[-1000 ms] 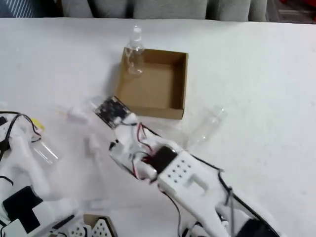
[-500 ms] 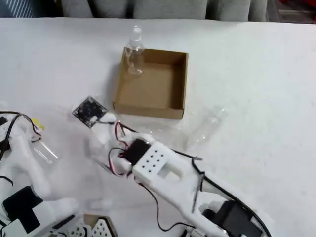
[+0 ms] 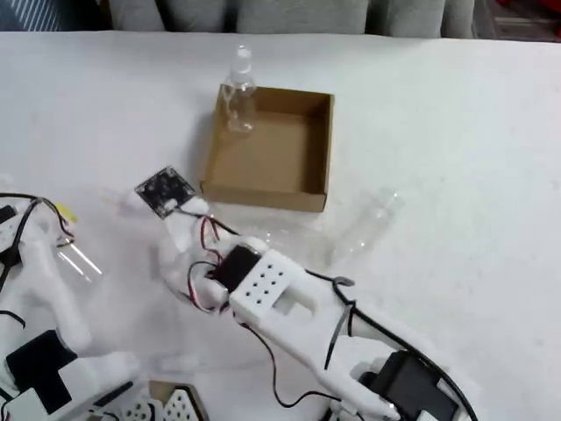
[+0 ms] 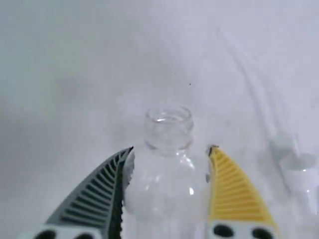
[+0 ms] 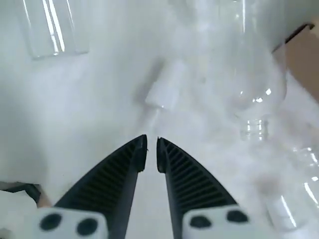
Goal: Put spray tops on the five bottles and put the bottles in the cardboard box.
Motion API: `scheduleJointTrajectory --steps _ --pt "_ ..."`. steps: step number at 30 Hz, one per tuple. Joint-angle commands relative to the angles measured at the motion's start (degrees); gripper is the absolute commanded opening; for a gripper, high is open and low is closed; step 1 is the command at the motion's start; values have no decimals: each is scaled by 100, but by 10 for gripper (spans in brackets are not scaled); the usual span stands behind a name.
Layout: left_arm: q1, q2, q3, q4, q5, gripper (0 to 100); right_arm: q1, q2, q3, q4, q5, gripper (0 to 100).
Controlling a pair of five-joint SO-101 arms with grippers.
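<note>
White bench (image 3: 456, 114), carrying the following. Cardboard box (image 3: 280, 162): open-topped, set at centre, toward the far side. Capped bottle (image 3: 237, 96): upright at the box's far-left corner; whether it stands inside the wall or just outside it cannot be told. Lying bottle (image 3: 366, 224): clear, on its side, to the right of the box's near-right corner and apart from it. Right arm (image 3: 289, 307): laid across the near middle of the bench from near right toward the left, with its wrist circuit board (image 3: 164, 191) just left of the box's near-left corner; the bench beneath is covered by it. Left arm (image 3: 35, 289): placed at the near-left edge. Left jaws: clamped on the held bottle (image 4: 167, 184), the grey one and the yellow one pressed against its shoulders on either side, with the open, topless neck projecting beyond their tips. Tubed spray top (image 4: 294, 162): loose on the bench, near the yellow one but not touched by it. Right jaws: drawn almost together, a thin slit left between the tips, nothing held in it. White spray top (image 5: 163, 92): lying on the bench just beyond those tips, in line with them, untouched. Uncapped bottle (image 5: 254, 74): lying beside the white spray top, between it and the box, neck end nearer the right arm.
</note>
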Motion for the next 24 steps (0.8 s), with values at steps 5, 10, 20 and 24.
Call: scheduleJointTrajectory --steps 5,10,20,24 --pt "136 -57 -26 -167 53 20 -268 66 -809 -119 -255 15" --pt "268 -75 149 -246 35 20 -277 505 -949 -101 -273 15" --pt "303 -75 158 -369 9 20 -295 664 -870 -127 -1011 15" --pt "303 -75 167 -369 9 20 -295 690 -826 -295 -1020 63"
